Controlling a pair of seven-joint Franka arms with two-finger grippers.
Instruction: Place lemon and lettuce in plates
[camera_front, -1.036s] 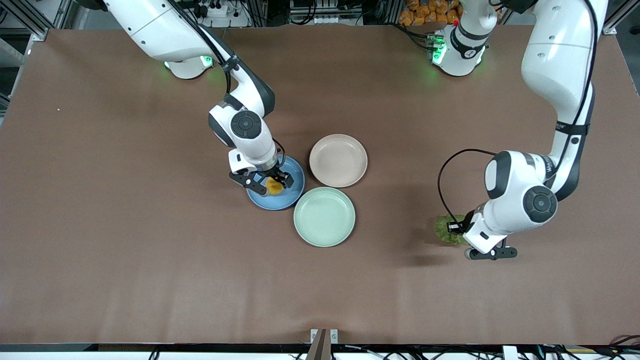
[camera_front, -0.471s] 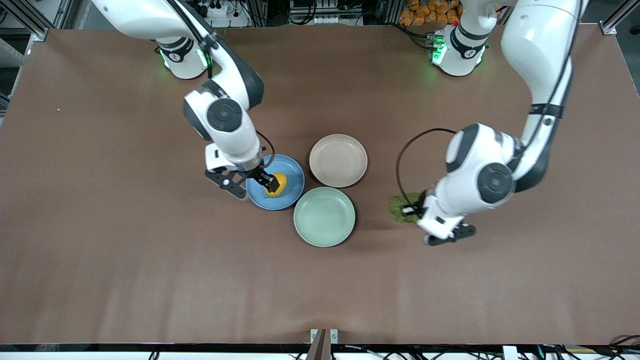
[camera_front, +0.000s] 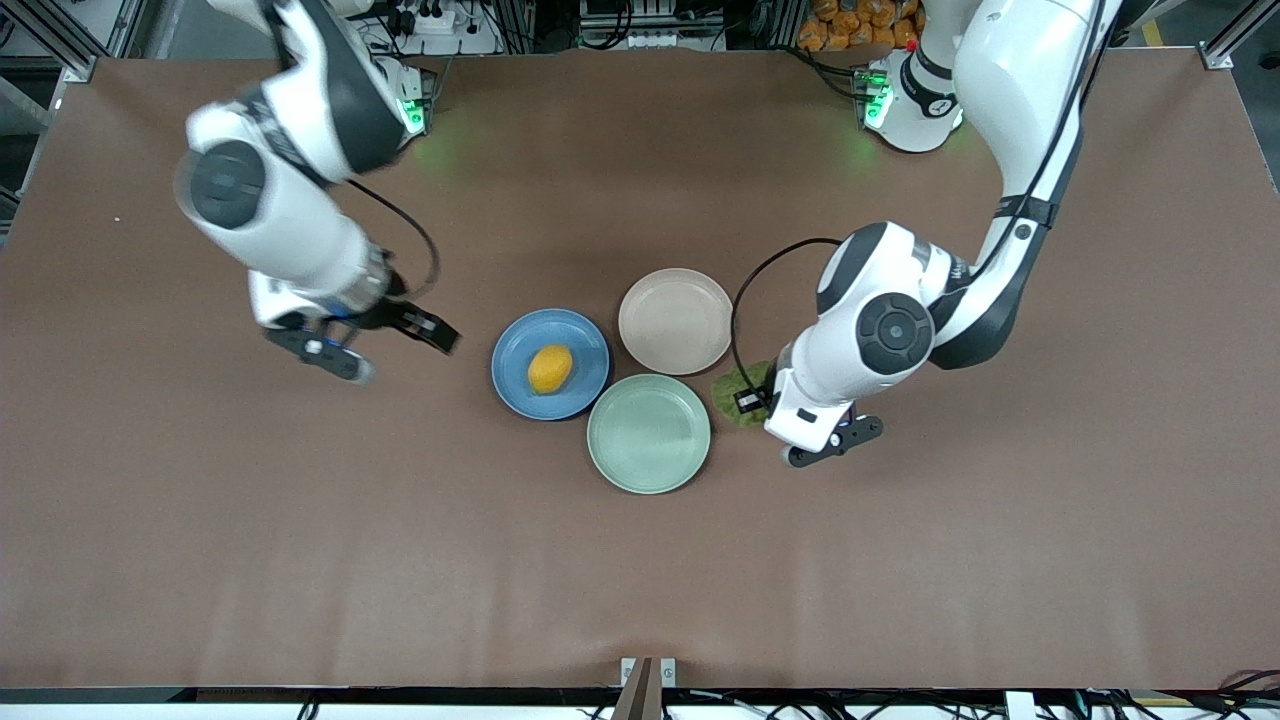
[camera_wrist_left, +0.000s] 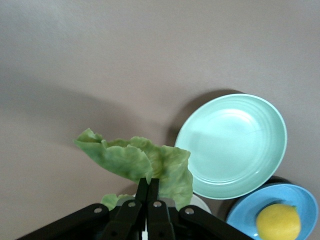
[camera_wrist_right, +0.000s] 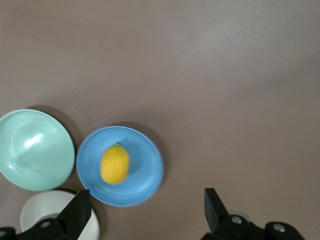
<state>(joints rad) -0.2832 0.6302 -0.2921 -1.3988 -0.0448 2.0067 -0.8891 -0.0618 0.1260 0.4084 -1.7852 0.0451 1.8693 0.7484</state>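
A broad brown table (camera_front: 640, 560) fills nearly everything. Along the top edge run metal frame rails (camera_front: 60, 45), cables and a power strip (camera_front: 435, 18), with orange packets (camera_front: 860, 25) at upper right. Even light.

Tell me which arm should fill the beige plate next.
Left. The left gripper is shut on the lettuce, up beside the beige plate. The right gripper hangs open and empty; the lemon lies in the blue plate.
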